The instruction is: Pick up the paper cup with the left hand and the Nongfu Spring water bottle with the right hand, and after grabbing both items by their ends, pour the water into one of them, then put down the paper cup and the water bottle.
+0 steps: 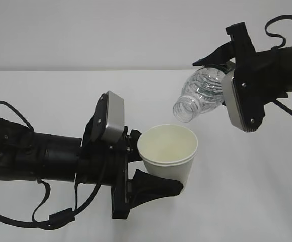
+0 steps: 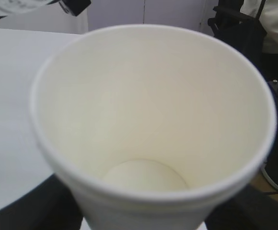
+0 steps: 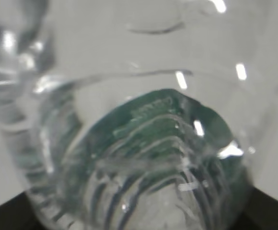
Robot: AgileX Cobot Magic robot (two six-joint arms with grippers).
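Holding both items aloft, the robot appears to be at the pouring step, with only the setting-down left. Nearest, the left tool [image 1: 158, 169] is clamped around the paper cup [image 1: 168, 156], upright above the desk [image 1: 246, 196], its arm reaching in level from the left. No water shows in the cup, though I cannot be sure. Farther back, the right tool [image 1: 226, 55] grips the Nongfu Spring water bottle [image 1: 201, 93] by its base end, arm coming in from the right, bottle tipped with its open mouth just above the cup's rim; no stream is visible.
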